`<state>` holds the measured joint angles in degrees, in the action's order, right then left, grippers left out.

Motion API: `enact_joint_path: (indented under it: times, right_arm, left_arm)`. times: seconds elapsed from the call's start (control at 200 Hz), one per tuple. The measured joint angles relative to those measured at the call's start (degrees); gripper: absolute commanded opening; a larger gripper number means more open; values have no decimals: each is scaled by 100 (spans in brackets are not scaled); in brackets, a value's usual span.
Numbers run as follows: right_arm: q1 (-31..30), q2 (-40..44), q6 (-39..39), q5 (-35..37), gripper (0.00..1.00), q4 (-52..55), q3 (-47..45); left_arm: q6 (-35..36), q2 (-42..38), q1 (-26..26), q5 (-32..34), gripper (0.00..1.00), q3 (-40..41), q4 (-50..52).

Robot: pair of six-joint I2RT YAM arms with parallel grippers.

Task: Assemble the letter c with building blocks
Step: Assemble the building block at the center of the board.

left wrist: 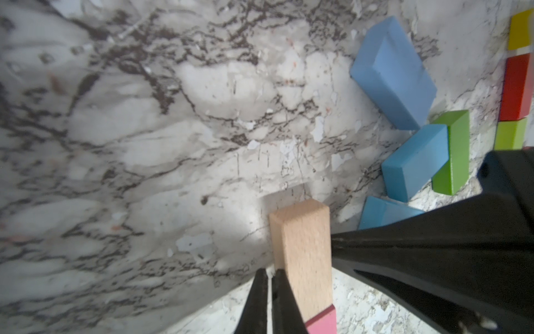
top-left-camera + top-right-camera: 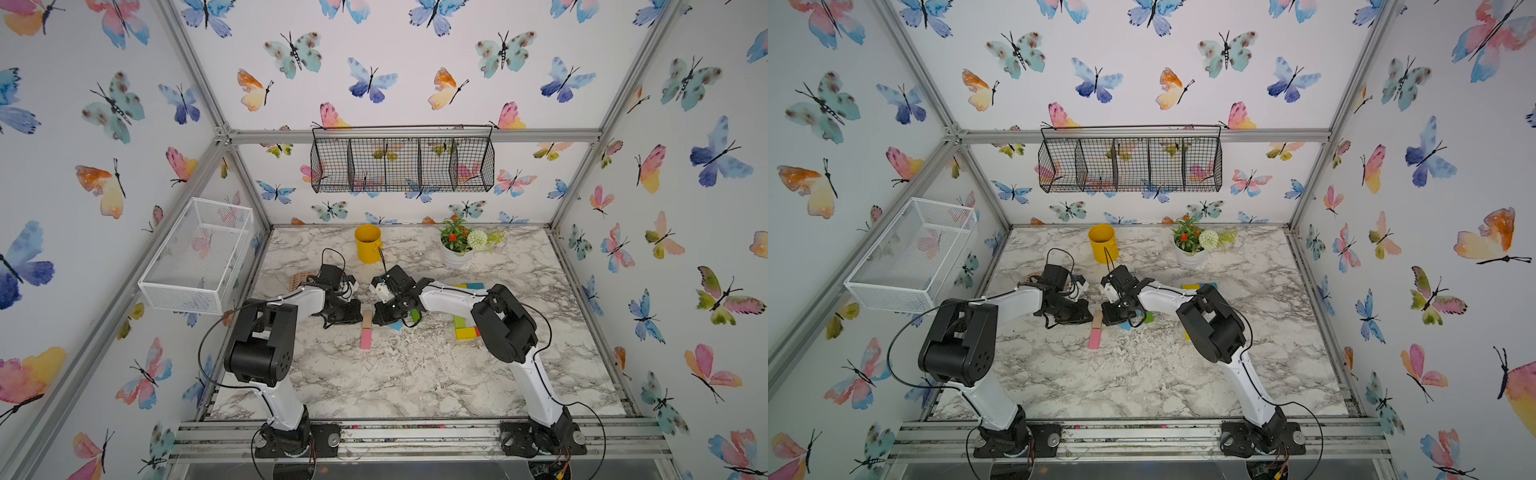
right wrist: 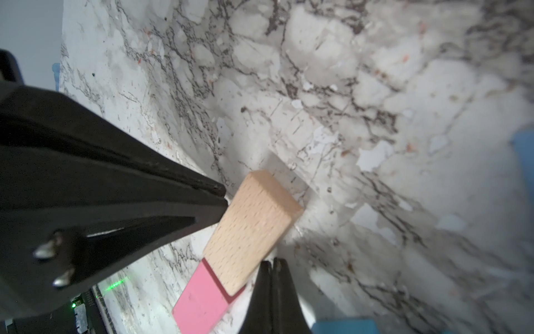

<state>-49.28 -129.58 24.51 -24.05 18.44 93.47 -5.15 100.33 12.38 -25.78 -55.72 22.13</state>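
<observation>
Left wrist: tan block (image 1: 306,254) abuts pink block (image 1: 323,322).

The tan block (image 1: 306,254) shows bare wood grain, the pink block (image 3: 202,300) matt paint, the tabletop (image 1: 144,144) scuffed marble print.

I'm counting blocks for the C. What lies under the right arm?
Showing past the right arm: a blue block and green block by its wrist; a teal block, lime block and yellow block by its elbow. Whatever lies fully beneath is hidden.

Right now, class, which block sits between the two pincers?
The tan block, with the left pincer and right pincer on either side; the pink block only adjoins its end.
</observation>
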Motion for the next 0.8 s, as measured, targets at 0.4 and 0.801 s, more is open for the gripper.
enact_joint_path:
  times: [0.4, 0.801]
  right_arm:
    - [-28, 24, 59, 177, 4, 7, 0]
    - [-28, 153, 138, 332, 3, 59, -7]
  left_arm:
    - [2, -37, 0, -4, 10, 0, 0]
    - [0, -63, 2, -4, 10, 0, 0]
